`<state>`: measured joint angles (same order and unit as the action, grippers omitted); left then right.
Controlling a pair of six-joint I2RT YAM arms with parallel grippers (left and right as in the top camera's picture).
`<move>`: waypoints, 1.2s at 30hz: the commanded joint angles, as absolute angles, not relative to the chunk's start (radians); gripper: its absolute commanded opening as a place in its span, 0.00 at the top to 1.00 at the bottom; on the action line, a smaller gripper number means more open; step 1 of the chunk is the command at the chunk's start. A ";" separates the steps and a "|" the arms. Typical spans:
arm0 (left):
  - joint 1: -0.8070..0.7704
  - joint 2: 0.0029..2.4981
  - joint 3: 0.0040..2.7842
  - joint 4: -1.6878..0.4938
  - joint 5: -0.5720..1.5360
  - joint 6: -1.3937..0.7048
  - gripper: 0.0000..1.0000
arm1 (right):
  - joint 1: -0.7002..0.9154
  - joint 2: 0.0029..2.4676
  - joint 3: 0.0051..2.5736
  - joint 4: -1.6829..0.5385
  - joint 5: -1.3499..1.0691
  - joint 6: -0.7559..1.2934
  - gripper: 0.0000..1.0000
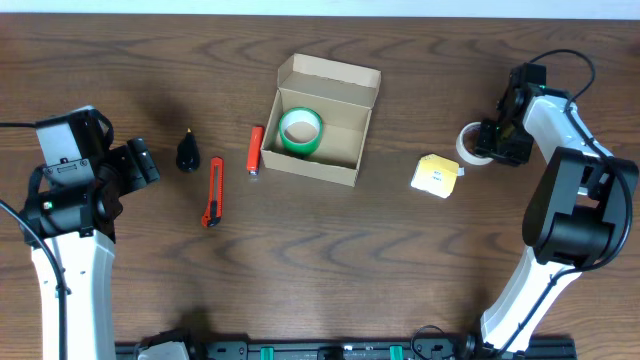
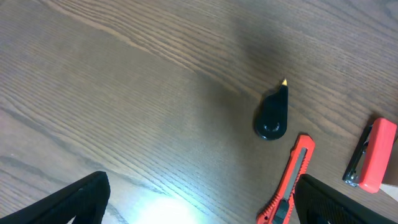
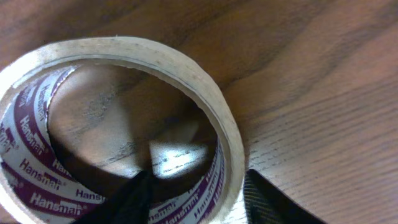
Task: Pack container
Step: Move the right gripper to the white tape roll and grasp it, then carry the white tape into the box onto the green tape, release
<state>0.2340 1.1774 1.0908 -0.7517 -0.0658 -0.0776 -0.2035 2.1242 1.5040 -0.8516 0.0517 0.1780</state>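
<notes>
Currently the right gripper [image 3: 196,180] is set astride the wall of the white tape roll [image 3: 205,93], jaws half-narrowed; whether it is pinched cannot be told. Closure should be squared before lifting. The left gripper [image 2: 202,180] is held wide. The container [image 1: 345,75] is stood open mid-table.

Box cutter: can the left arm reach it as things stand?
Likely yes: the box cutter lies flat in the open near the open left gripper; the small black piece sits off to the side.

White-shelled left arm [image 1: 62,265] and right arm [image 1: 550,118], black joint housings, thin black cables, black left claw [image 1: 146,165] and right claw [image 1: 480,148].
</notes>
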 commanded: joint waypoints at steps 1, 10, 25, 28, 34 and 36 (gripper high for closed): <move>0.237 1.178 1.112 -0.752 -0.062 -0.067 0.05 | -0.204 2.122 1.496 -0.844 0.049 0.187 0.66; 0.237 1.178 1.112 -0.752 -0.062 -0.067 0.05 | -0.204 2.122 1.496 -0.840 0.049 0.186 0.99; 0.237 1.178 1.112 -0.752 -0.062 -0.067 0.05 | -0.126 1.934 1.809 -1.068 0.010 0.159 0.99; 0.237 1.178 1.112 -0.752 -0.062 -0.067 0.05 | -0.054 1.854 1.885 -1.096 0.010 0.124 0.99; 0.237 1.178 1.112 -0.752 -0.062 -0.067 0.05 | 0.186 1.742 1.950 -1.109 0.009 -0.057 0.99; 0.237 1.178 1.112 -0.752 -0.062 -0.067 0.05 | 0.270 1.739 1.950 -1.102 0.010 -0.109 0.99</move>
